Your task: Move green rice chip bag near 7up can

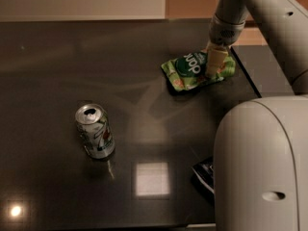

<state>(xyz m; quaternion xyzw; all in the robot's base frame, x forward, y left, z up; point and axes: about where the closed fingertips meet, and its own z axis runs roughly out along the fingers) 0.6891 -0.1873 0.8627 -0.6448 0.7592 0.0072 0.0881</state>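
Green rice chip bag (pixel 190 71) lies flat on the dark glossy table (pixel 48 57), well apart from the 7up can (pixel 95 131), off to the can's right and farther back toward the wall. The gripper (pixel 215 64) comes down on the end of the bag farthest from the can, touching or pressing its top. I cannot tell whether it has the bag clamped or merely rests on it.

The bag's long axis runs roughly across the table, its near end dipping a little toward the can. To my eye, the coming move is a pull or carry leftward and forward, along a diagonal to the upright can, with bare tabletop between the two.

Right of the can and a bit nearer to the front, a dark-blue bag (pixel 204 170) peeks out from behind the robot's pale body (pixel 260 162). It is off that diagonal. The surface mirrors the room lights, with a bright square patch (pixel 151 178) just right of the can, and a pale wall (pixel 82 1) stands behind.
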